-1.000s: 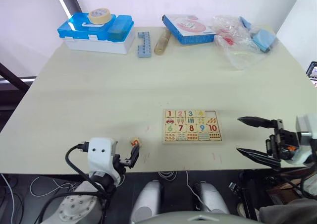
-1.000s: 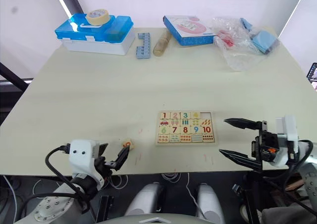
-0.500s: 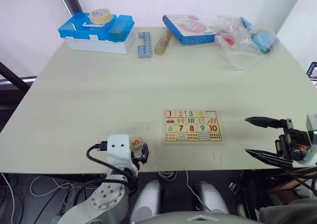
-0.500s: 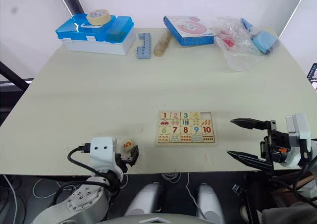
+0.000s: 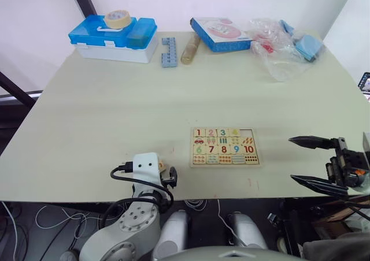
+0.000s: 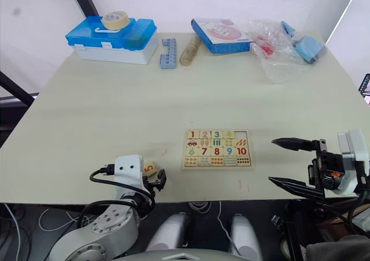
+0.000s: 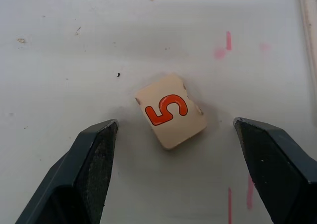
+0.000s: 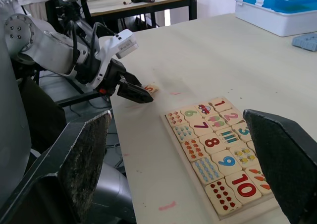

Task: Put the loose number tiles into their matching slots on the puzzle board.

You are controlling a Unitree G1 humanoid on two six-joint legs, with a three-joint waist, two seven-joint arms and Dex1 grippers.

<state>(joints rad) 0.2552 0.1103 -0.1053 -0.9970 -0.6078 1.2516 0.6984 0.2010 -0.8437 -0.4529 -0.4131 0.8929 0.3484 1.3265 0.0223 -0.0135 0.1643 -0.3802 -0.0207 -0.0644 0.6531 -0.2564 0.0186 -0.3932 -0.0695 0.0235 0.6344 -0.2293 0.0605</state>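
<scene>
Since the frame a second ago, your left gripper [image 6: 155, 179] swung in from the left along the near table edge and now stood at the loose number tile [image 6: 149, 168], while your right gripper [image 6: 292, 163] drew back a little to the right, away from the puzzle board [image 6: 217, 149].

From the head views, you had the board lying flat near the middle of the table [image 5: 115, 99], its top-right slot the one pale gap among the coloured numbers. The red 5 tile sat to the board's left, near the front edge, with the left gripper just at it. The right gripper hung off the board's right side, apart from it, fingers spread wide and holding nothing. Along the far edge stood a blue-lidded box [image 5: 113, 38] with a tape roll [image 5: 117, 18] on top, a blue toy brick strip [image 5: 168, 51], a blue-edged pink-fronted box [image 5: 219, 33] and a clear plastic bag [image 5: 277, 47].

At your left wrist, the tile [image 7: 171, 110] lay flat and skewed on the table between the two fingers [image 7: 91, 169] — both well clear of it, the gripper wide open and empty.

At your right wrist, the board [image 8: 218, 152] lay ahead between the spread fingers [image 8: 81, 169], and beyond it the left gripper [image 8: 133, 91] reached the tile [image 8: 150, 89].
</scene>
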